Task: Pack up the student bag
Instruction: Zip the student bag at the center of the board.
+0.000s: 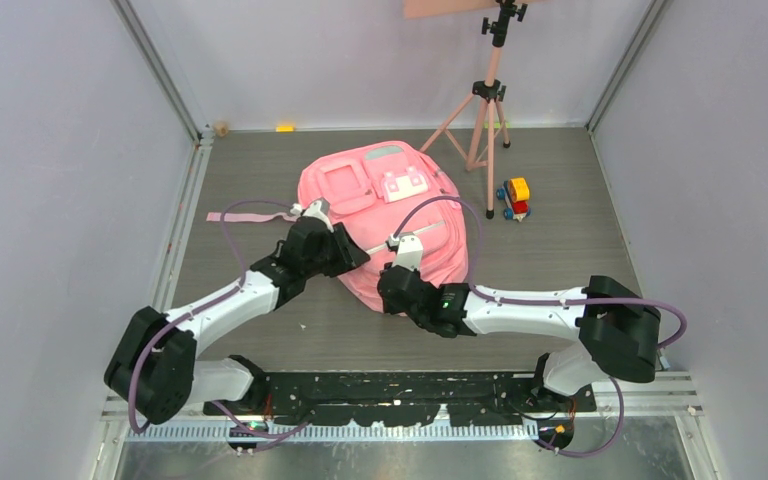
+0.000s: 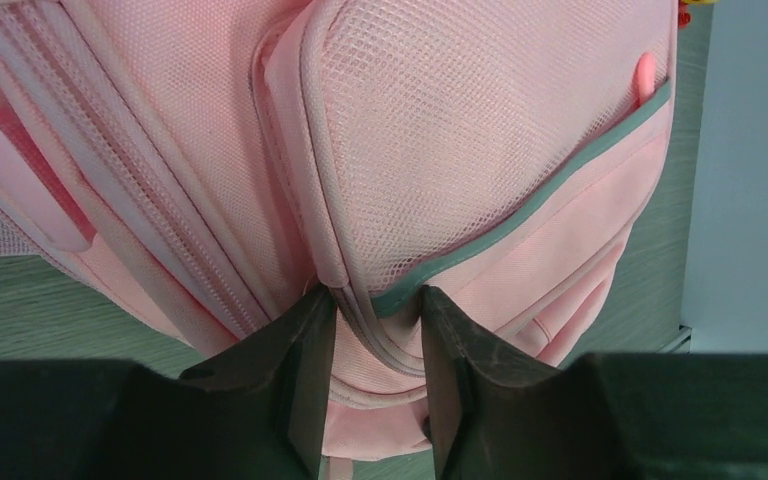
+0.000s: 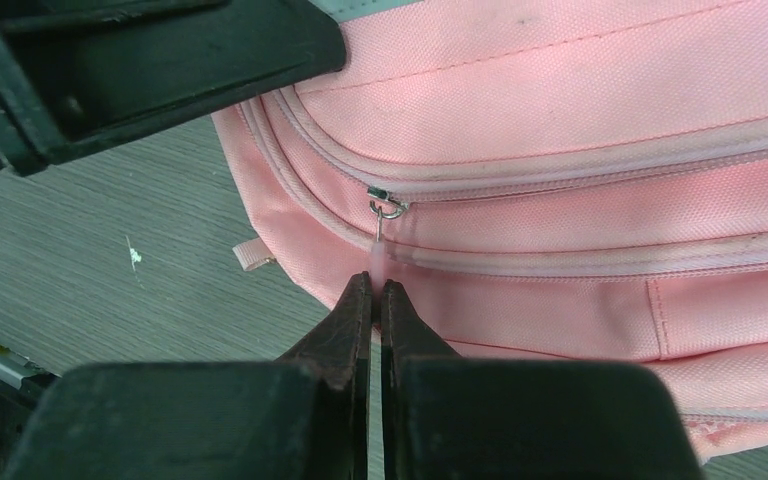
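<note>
The pink student bag [image 1: 380, 190] lies flat in the middle of the table, front pockets up. My left gripper [image 1: 348, 252] is at the bag's near left edge. In the left wrist view its fingers [image 2: 305, 345] flank a fold of the bag [image 2: 480, 130] at the mesh pocket's grey-trimmed corner, and fabric fills the gap between them [image 2: 375, 305]. My right gripper [image 1: 393, 282] is at the bag's near edge. It is shut [image 3: 375, 288] on the thin pink pull tab [image 3: 378, 258] that hangs from a zip slider [image 3: 386, 205].
A pink tripod [image 1: 485, 110] stands behind the bag on the right. A toy truck [image 1: 514, 198] sits beside it. A loose pink strap [image 1: 245, 215] trails left of the bag. White walls enclose the table on three sides.
</note>
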You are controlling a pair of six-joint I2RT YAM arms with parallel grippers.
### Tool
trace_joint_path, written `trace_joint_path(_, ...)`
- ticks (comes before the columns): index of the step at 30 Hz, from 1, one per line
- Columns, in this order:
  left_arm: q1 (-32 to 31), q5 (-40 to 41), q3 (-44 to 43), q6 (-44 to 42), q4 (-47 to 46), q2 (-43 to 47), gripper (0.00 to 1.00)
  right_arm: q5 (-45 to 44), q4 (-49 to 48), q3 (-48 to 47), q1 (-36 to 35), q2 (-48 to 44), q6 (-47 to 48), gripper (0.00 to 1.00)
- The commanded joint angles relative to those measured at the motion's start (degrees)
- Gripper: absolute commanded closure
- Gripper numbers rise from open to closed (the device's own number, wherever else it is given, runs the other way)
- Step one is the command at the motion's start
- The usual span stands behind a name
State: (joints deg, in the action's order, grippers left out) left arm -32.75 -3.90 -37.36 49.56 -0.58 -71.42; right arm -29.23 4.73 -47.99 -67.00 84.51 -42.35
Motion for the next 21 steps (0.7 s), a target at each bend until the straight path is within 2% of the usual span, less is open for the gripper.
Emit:
trace_joint_path(1, -0.46, -0.50, 0.43, 2.03, -5.58, -1.50, 0.65, 0.39, -0.37, -1.01, -0.76, -0.88, 0.07, 1.00)
trace_joint_path(3, -0.47, 0.17, 0.93, 2.03, -5.82, -1.09, 0.72, -1.13, 0.77, -1.09, -0.75, -1.59, -0.18, 1.00)
trace_joint_path(9, -0.18, 3.40, 2.59, 0.56, -4.50, 2.77, 1.00, -6.13, 3.43, -0.04, -0.68, -4.27, 0.09, 1.00)
trace_joint_path(21, 9.63, -2.93, 1.74, -5.46, 4.05, 8.66, 1.00, -8.77, 9.02, 0.48, 2.33, -6.59, 2.23, 1.00)
